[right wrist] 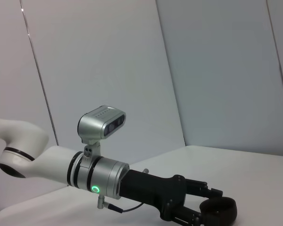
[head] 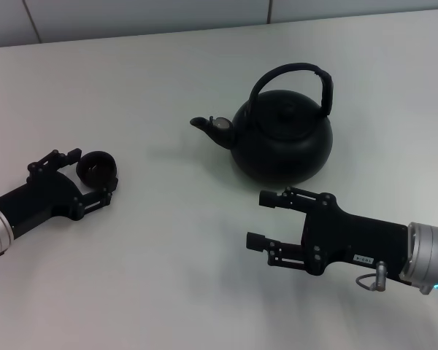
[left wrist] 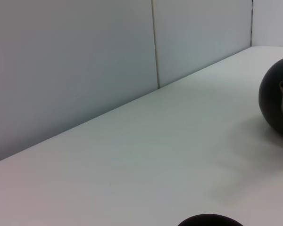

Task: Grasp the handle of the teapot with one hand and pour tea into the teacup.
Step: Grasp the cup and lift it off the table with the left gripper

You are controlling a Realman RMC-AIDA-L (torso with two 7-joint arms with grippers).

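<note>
Head camera looks down; wrist cameras sit low (both catch the teacup (right wrist: 218, 211)).

No readable text, small white label on right gripper (head: 265, 220) illegible

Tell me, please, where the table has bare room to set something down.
Bare table lies between the left gripper, closed around the teacup, and the open right gripper; also behind the teapot. It is crowded between the teapot and the right gripper.

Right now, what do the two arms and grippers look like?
Both grippers, left and right, are matte black linkage fingers on black bodies with silver wrist collars. The right has a small white label and a thin grey cable loop. The left arm's links are white, with a green-lit ring and silver camera.
</note>
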